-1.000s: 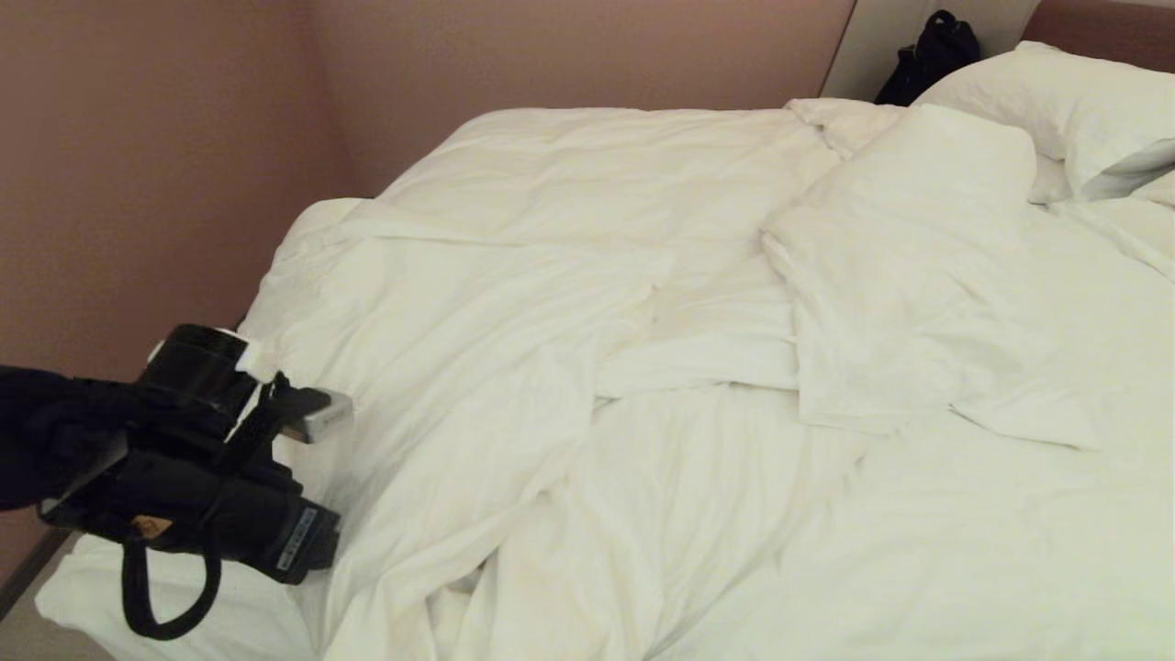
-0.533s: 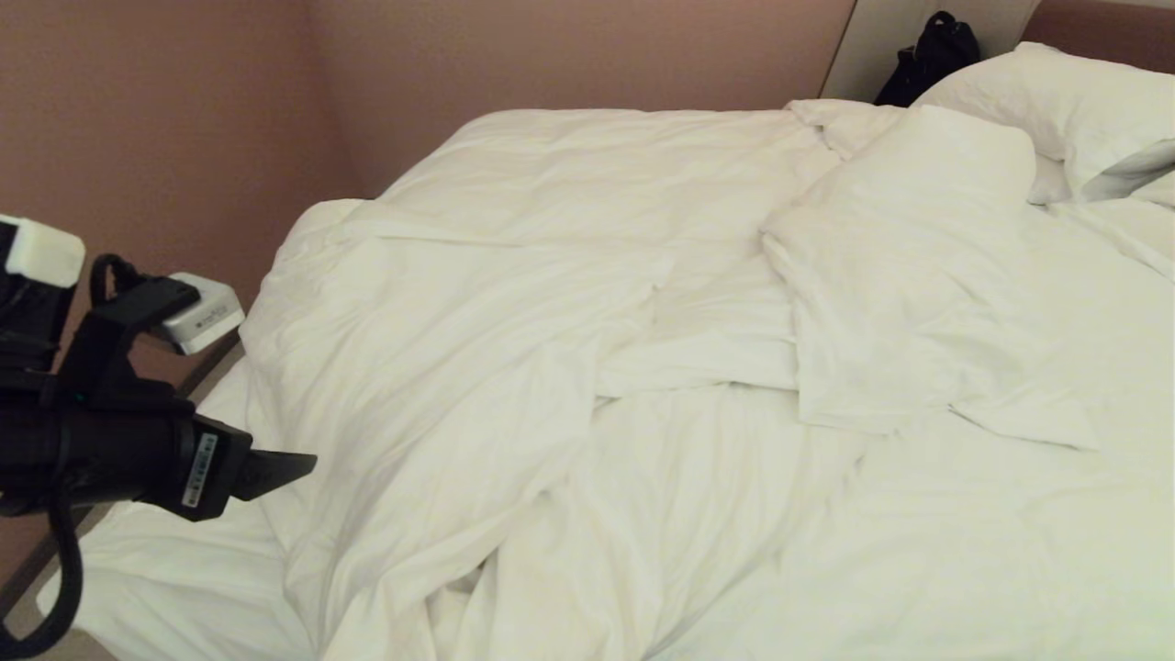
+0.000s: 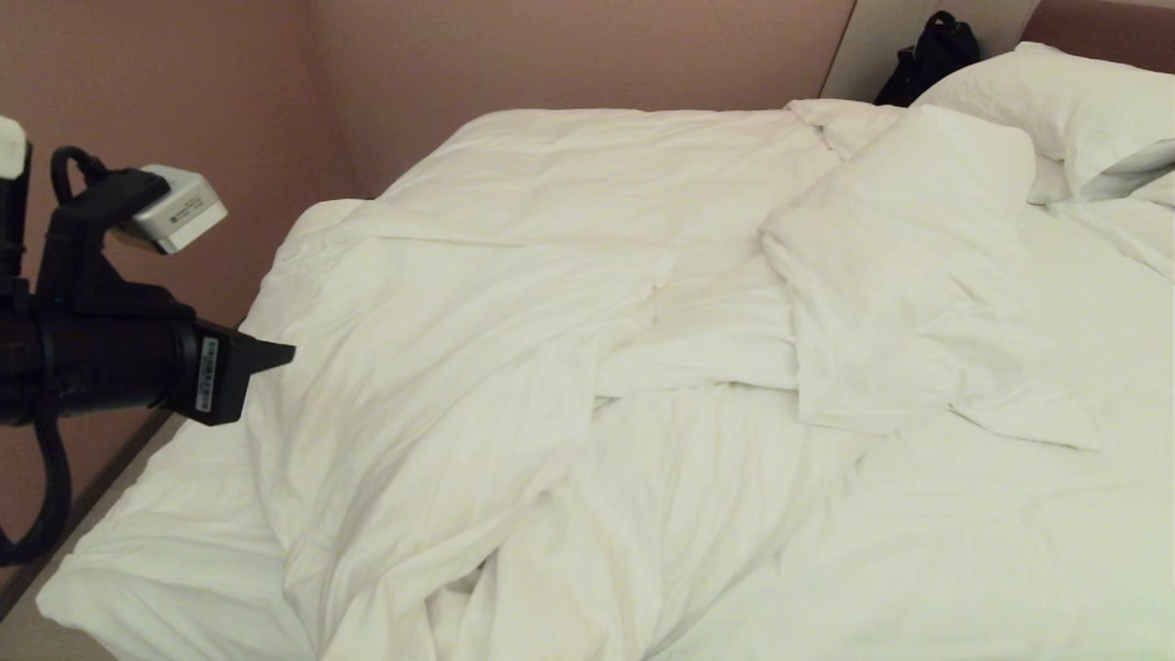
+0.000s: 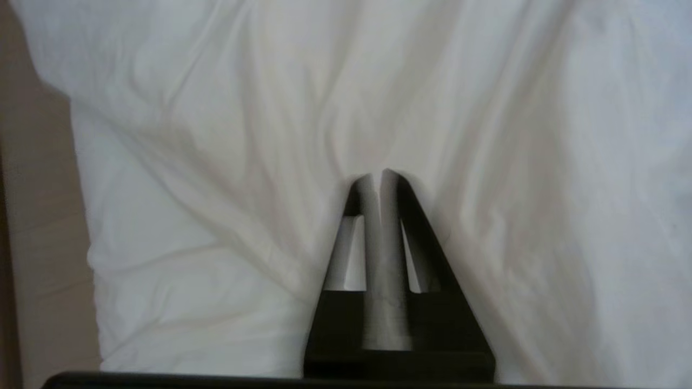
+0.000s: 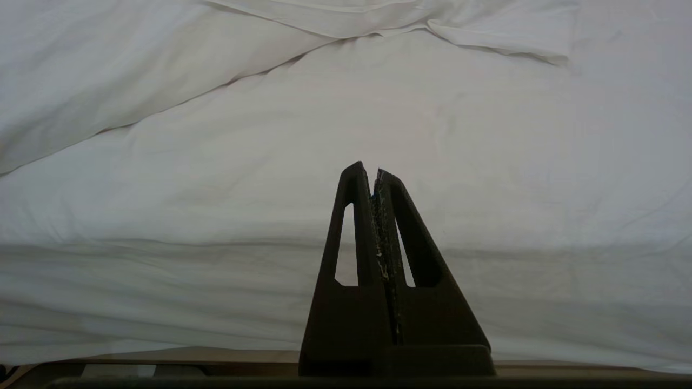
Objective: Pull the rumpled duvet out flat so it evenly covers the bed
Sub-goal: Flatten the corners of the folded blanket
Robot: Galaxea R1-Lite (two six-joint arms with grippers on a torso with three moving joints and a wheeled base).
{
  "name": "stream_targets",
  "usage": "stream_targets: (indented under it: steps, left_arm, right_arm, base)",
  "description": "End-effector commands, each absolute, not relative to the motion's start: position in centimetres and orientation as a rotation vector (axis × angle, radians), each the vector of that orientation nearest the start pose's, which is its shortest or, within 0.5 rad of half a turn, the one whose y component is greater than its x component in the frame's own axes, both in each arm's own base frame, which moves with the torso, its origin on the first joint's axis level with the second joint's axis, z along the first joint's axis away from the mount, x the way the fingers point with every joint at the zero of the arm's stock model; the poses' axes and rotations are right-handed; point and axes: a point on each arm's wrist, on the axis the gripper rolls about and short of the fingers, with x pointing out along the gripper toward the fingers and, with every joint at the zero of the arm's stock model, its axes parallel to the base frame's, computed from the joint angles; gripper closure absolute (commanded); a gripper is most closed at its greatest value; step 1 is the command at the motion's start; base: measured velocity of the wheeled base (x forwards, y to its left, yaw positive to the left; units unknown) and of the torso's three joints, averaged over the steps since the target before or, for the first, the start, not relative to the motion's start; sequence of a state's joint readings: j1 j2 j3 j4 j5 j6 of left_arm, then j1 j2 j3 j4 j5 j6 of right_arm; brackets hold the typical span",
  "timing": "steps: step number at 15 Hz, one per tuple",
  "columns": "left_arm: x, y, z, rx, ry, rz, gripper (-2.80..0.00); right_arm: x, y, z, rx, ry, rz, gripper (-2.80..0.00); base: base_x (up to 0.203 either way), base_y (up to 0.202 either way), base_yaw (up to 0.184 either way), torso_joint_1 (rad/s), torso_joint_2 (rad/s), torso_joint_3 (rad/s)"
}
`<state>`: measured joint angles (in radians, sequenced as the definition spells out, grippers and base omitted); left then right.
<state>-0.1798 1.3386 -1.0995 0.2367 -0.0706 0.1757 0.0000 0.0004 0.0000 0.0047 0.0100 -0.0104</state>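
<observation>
The white duvet (image 3: pixel 514 367) lies rumpled over the bed (image 3: pixel 156 542), with deep folds down its middle and bare sheet showing at the near left corner. My left gripper (image 3: pixel 286 349) reaches in level from the left, tips at the duvet's left edge. In the left wrist view the left gripper (image 4: pixel 378 174) is shut, and the duvet's (image 4: pixel 216 135) creases run together at its tips, a pinch of cloth between them. My right gripper (image 5: pixel 377 168) is shut on nothing, parked low in front of the bare sheet on the bed's near side. It is outside the head view.
Two plump pillows (image 3: pixel 918 184) (image 3: pixel 1083 101) lie at the far right by the headboard (image 3: pixel 1102 18), with a black bag (image 3: pixel 932 50) behind them. A pinkish wall (image 3: pixel 138 110) runs close along the bed's left side, and the platform edge (image 3: pixel 110 468) shows below my left arm.
My left arm has risen from the near left corner up along the bed's left side. Its jaws stood open half a second ago and are now shut at the duvet's edge.
</observation>
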Motion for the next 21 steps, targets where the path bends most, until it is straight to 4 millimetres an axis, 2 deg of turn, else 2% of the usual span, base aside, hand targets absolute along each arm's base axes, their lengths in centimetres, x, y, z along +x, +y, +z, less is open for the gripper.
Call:
stream_targets:
  steps: [1,2,5,7,9,10,12,14,16,18,21]
  left_arm:
    - [22.5,-4.3,27.4,0.194,0.471,-0.304,0.00]
    - [24.5,-4.7,26.7,0.185,0.501,-0.311,0.00]
    - [28.7,-5.5,26.2,0.146,0.521,-0.316,0.00]
    - [29.9,-6.2,26.4,0.119,0.515,-0.323,0.00]
    - [31.8,-8.2,25.8,0.099,0.526,-0.362,0.00]
    - [32.0,-9.4,25.4,0.108,0.537,-0.394,0.00]
    - [31.9,-9.8,25.2,0.114,0.541,-0.402,0.00]
    - [32.0,-11.9,25.5,0.133,0.523,-0.450,0.00]
    - [32.2,-12.0,25.4,0.133,0.526,-0.450,0.00]
    - [32.0,-11.9,23.7,0.134,0.585,-0.447,0.00]
    - [31.4,-11.4,23.4,0.128,0.601,-0.442,0.00]
  right_arm:
    - [-2.3,0.0,7.5,-0.011,0.005,0.011,0.00]
    - [-2.3,0.0,7.5,-0.011,0.005,0.011,0.00]
    - [-2.3,0.0,7.5,-0.011,0.005,0.011,0.00]
    - [-2.3,0.0,7.5,-0.011,0.005,0.011,0.00]
    - [-2.3,0.0,7.5,-0.011,0.005,0.011,0.00]
    - [-2.3,0.0,7.5,-0.011,0.005,0.011,0.00]
    - [-2.3,0.0,7.5,-0.011,0.005,0.011,0.00]
    - [-2.3,0.0,7.5,-0.011,0.005,0.011,0.00]
    - [-2.3,0.0,7.5,-0.011,0.005,0.011,0.00]
    - [-2.3,0.0,7.5,-0.011,0.005,0.011,0.00]
    - [-2.3,0.0,7.5,-0.011,0.005,0.011,0.00]
  base:
    - [0.000,0.000,0.000,0.000,0.00,0.000]
    - [0.000,0.000,0.000,0.000,0.00,0.000]
    - [0.000,0.000,0.000,0.000,0.00,0.000]
    - [0.000,0.000,0.000,0.000,0.00,0.000]
    - [0.000,0.000,0.000,0.000,0.00,0.000]
    - [0.000,0.000,0.000,0.000,0.00,0.000]
    - [0.000,0.000,0.000,0.000,0.00,0.000]
    - [0.000,0.000,0.000,0.000,0.00,0.000]
    - [0.000,0.000,0.000,0.000,0.00,0.000]
    - [0.000,0.000,0.000,0.000,0.00,0.000]
    - [0.000,0.000,0.000,0.000,0.00,0.000]
